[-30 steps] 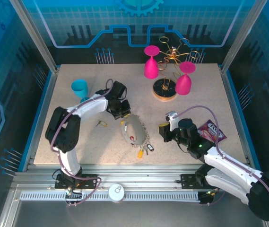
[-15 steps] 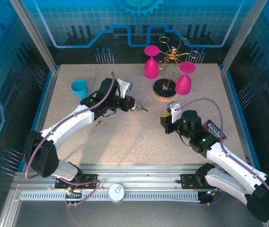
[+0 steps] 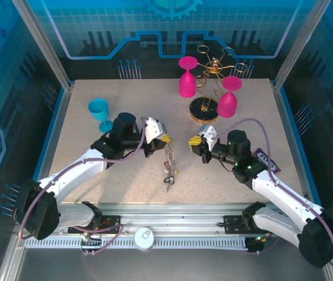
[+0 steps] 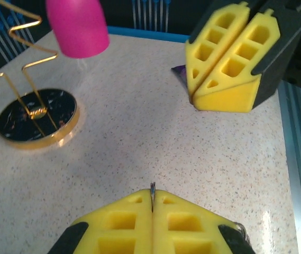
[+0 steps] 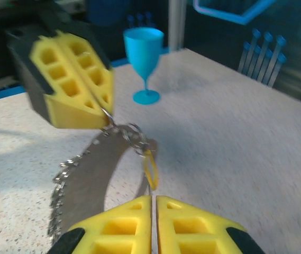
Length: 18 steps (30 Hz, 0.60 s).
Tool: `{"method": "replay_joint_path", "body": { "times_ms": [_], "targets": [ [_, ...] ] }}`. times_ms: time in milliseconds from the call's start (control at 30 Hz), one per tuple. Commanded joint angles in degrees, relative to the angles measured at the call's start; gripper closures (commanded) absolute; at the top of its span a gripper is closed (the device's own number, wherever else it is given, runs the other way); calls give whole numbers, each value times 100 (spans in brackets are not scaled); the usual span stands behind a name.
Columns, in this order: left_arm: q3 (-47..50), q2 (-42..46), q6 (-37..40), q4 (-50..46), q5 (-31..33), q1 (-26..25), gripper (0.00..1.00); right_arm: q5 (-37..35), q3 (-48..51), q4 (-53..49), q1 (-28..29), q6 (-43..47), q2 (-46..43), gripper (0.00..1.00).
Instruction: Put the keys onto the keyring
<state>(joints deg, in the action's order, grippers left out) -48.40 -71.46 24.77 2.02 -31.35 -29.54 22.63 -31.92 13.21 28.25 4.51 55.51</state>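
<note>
While dangling over the middle of the speckled beige tabletop (image 3: 207,182), the large thin grey wire keyring (image 3: 167,157) is hanging from the left gripper (image 3: 164,140), whose yellow fingers are pinching tight on its top. Small coloured-head metal keys (image 3: 170,177) are clustering at its lower end, just off the surface. The right gripper (image 3: 194,142) is hovering nr the ring, approx level w/ the left, fingers slightly apart with nothing between them. A gold wire stand w/ round wooden base (image 3: 204,109) is standing behind.

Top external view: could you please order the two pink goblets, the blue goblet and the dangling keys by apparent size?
1. Rear pink goblet and nearer pink goblet, looking alike.
2. Blue goblet, slightly smaller.
3. Keys, far smallest.
</note>
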Motion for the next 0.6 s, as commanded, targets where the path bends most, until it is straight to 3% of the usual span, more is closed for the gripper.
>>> {"method": "replay_joint_path", "body": {
  "times_ms": [0, 200, 567],
  "targets": [
    [223, 246, 792, 843, -557, -34, 100, 1099, 214, 925, -67, 853, 114, 88],
    [555, 378, 951, 1454, -1007, -31, 100, 1428, 71, 1106, 140, 1552, 524, 87],
    [692, 388, 938, 1595, -1467, -32, 100, 1345, -69, 1646, 497, 1589, 1072, 84]
  ]
}}
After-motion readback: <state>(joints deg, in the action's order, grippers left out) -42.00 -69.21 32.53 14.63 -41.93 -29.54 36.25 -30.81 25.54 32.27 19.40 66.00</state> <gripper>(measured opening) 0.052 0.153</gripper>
